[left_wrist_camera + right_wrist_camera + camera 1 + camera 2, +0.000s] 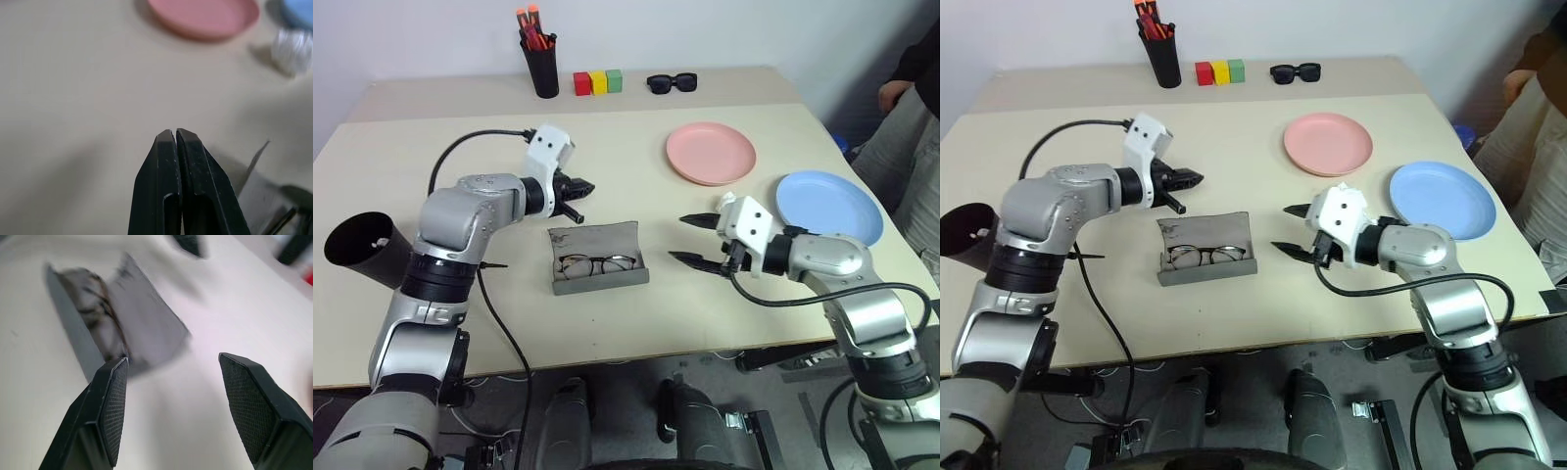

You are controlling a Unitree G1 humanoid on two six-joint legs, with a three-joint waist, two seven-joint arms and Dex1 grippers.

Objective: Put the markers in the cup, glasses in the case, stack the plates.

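1. We see the beige table (636, 108) bearing a light blue plate (830, 206) near its right edge and a salmon pink plate (711, 153) beside it, apart.
2. The black cup (357, 250) stands upright at the left edge.
3. The grey case (597, 257) lies open in the middle, its long axis running left to right, the wire-frame glasses (597, 263) inside.
4. Our right gripper (690, 241) hangs partly open, empty, just right of the case.
5. Our left gripper (579, 189) is pressed together on nothing, above the case's far side.
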